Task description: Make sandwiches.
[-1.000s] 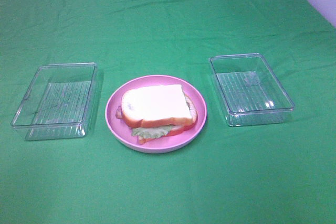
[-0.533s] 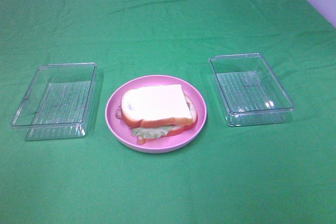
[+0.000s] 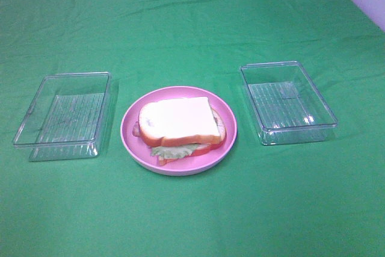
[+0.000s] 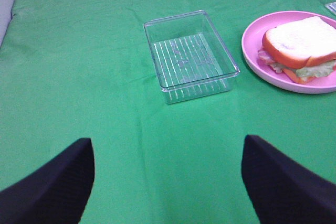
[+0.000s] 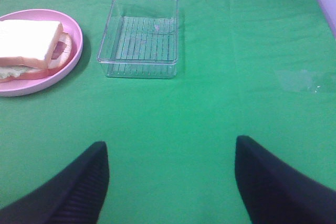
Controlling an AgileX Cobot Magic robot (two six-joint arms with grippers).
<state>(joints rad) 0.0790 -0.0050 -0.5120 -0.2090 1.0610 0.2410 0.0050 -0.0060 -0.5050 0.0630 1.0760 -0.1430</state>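
Observation:
The sandwich (image 3: 178,124) is stacked on a round pink plate (image 3: 228,126) in the middle of the green cloth, white bread on top and lettuce poking out at the front. It also shows in the left wrist view as sandwich (image 4: 299,48) and in the right wrist view as sandwich (image 5: 29,45). My left gripper (image 4: 168,182) is open over bare cloth, well short of the left tray. My right gripper (image 5: 170,182) is open too, over bare cloth near the right tray. Neither arm appears in the exterior high view.
An empty clear plastic tray (image 3: 63,115) stands left of the plate and another empty clear tray (image 3: 287,102) stands right of it. The green cloth (image 3: 192,16) covers the table; a pale wall edge shows at the far right corner.

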